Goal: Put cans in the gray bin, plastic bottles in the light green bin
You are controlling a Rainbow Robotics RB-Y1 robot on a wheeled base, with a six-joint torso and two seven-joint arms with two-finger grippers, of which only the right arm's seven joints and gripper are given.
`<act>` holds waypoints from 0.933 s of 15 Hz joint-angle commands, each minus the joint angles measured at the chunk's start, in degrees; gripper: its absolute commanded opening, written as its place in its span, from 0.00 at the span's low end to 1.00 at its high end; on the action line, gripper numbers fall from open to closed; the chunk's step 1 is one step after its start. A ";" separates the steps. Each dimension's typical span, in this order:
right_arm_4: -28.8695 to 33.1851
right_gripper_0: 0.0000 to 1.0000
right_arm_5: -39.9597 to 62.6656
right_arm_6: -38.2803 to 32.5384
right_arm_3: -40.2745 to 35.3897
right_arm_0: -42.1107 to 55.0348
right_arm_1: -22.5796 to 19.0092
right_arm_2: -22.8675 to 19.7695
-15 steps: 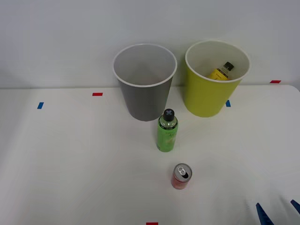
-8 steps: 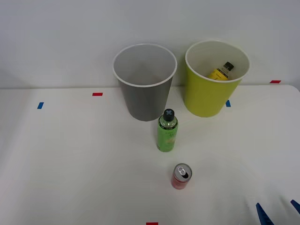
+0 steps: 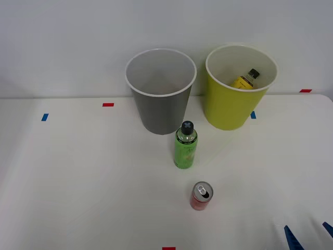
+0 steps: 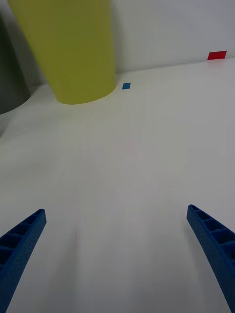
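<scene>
The right gripper (image 3: 308,234), fingers spread and empty, waits low. The upright red can (image 3: 201,196) stands to its left, nearer than the green bottle (image 3: 186,146).

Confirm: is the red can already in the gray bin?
No, the red can stands on the table, in front of the gray bin.

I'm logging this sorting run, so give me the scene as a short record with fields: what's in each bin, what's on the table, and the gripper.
gray bin: nothing seen inside
light green bin: holds the yellow bottle, black cap up
green bottle: upright on the table, in front of the gray bin
red can: upright, nearer the robot than the green bottle
right gripper: open, low over bare table
</scene>
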 commanded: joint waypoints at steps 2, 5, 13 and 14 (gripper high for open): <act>0.00 1.00 0.00 0.00 0.00 0.00 0.00 0.00; 0.00 1.00 0.00 0.00 0.00 0.00 0.00 0.00; 0.00 1.00 0.00 0.00 0.00 0.00 0.00 0.00; 0.00 1.00 0.00 0.00 0.00 0.00 0.00 0.00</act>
